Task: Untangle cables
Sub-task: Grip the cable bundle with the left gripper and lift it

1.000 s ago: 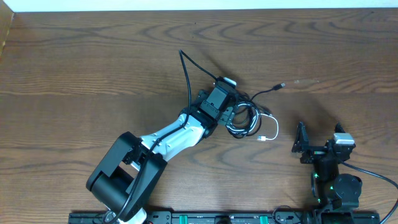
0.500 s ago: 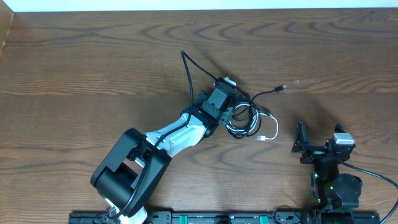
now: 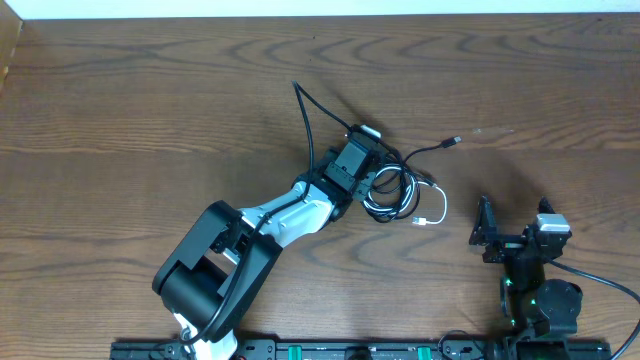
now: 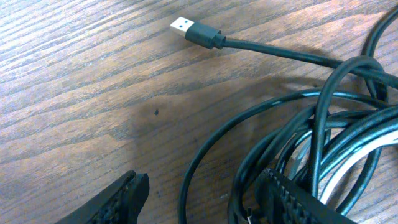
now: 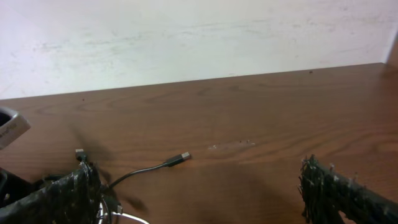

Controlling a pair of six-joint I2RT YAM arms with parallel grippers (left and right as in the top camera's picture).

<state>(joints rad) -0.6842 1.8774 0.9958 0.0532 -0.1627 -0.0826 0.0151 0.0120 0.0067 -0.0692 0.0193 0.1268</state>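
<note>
The cables lie in a tangle (image 3: 397,195) at mid-table. One black cable up-left is my left arm's own, bending back along the arm. Another black cable ends in a USB plug (image 3: 455,139), which also shows in the left wrist view (image 4: 194,32) and the right wrist view (image 5: 180,158). The white cable (image 3: 437,208) curls out at the tangle's right and shows among black loops (image 4: 348,167). My left gripper (image 3: 380,186) is down on the tangle, open, its fingers (image 4: 124,200) astride black loops (image 4: 205,162). My right gripper (image 3: 510,235) is open and empty, right of the tangle.
The wooden table (image 3: 150,110) reaches a white wall at the back (image 5: 186,37). The left arm (image 3: 280,220) lies diagonally from the front edge to the tangle. The right arm's base (image 3: 540,300) stands at the front right.
The left arm's lower links have shifted slightly right and the bend of the arm's own cable has nudged a little. The gripper stays on the tangle. The right arm has not moved.
</note>
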